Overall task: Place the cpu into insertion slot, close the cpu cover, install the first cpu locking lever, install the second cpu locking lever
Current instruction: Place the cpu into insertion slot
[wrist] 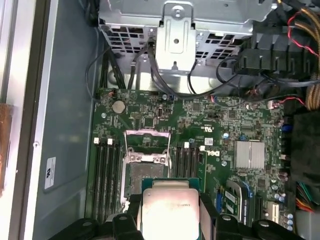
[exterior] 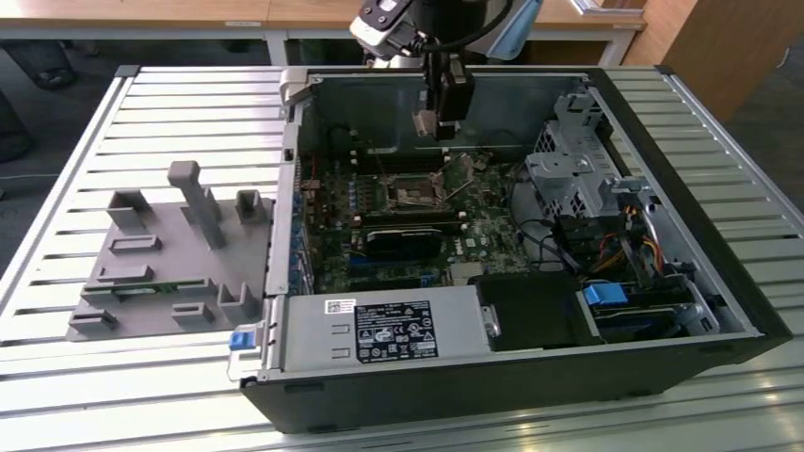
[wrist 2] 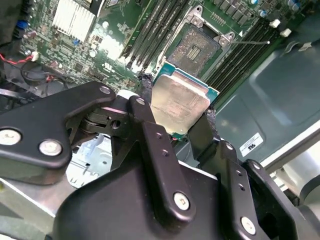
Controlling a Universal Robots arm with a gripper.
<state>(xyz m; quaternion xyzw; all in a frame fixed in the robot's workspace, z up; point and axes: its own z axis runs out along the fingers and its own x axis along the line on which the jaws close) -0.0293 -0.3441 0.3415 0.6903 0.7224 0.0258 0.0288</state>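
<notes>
The black gripper's (exterior: pixel 442 121) jaws are clamped on the square silver-topped cpu (wrist 2: pixel 180 102), at one o'clock from the empty dark insertion slot (exterior: pixel 412 193) in the exterior view. The thin silver cpu cover (wrist: pixel 145 133) stands open, so no step is finished.

A robotics lab or workshop is indicated: an opened computer case (exterior: pixel 503 388) is laid on a slatted aluminium tabletop (exterior: pixel 188 104), a grey fixture block (exterior: pixel 151 256) is set beside it, and wooden desks (exterior: pixel 138 11) are seen behind.
</notes>
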